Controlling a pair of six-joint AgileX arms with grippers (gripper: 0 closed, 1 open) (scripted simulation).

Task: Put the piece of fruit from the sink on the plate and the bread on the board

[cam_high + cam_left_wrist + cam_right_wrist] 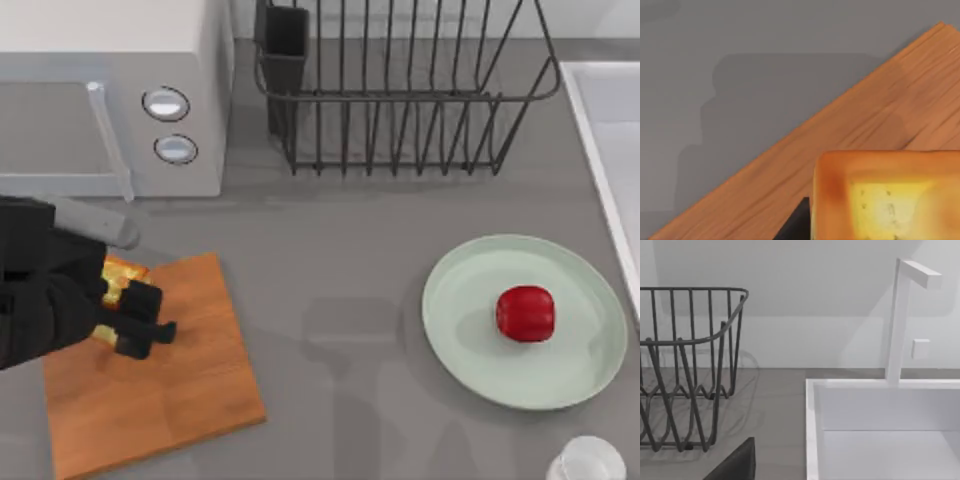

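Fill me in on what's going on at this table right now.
The left gripper is over the upper left corner of the cutting board, with the bread between its fingers. The piece of fruit already sits on the plate at the table's right, beside the sink. So the fruit step looks done, and the bread is being handled at the board.

Left gripper [138, 318] low at table's left, fingers closed, arm reaching rightward

The left arm [40, 290] is matte black and blocky, with a grey cylindrical link and stubby black jaws.
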